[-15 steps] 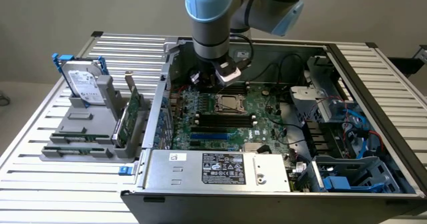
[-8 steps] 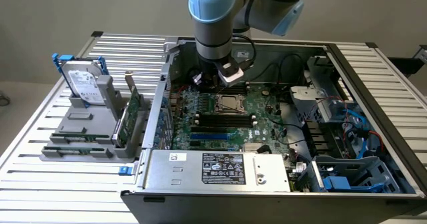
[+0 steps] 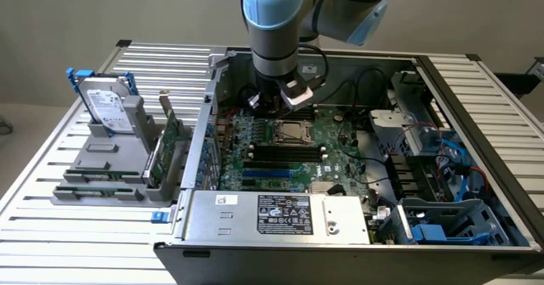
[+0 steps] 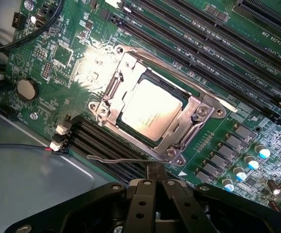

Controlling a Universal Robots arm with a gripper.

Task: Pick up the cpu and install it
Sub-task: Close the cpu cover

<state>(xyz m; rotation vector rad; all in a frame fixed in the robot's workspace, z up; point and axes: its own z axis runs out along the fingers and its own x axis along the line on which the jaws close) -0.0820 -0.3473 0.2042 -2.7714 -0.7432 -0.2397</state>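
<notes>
The cpu [image 4: 149, 109] lies flat inside the square metal socket frame [image 4: 201, 112] on the green motherboard [image 4: 89, 65], its silvery top plate facing up. My gripper [image 4: 156, 169] hangs just beside the socket's edge, fingers pressed together and holding nothing. A thin metal lever [image 4: 115, 159] sticks out sideways close to the fingertips. In the exterior view the arm reaches down into the open computer case, with the gripper [image 3: 274, 109] just behind the socket and the cpu [image 3: 292, 131].
Black memory slots [image 3: 285, 151] run in front of the socket. A power supply [image 3: 281, 213] sits at the case front, with cables and drive cages [image 3: 425, 164] at the exterior view's right. A hard drive [image 3: 109, 106] stands in a grey rack outside the case.
</notes>
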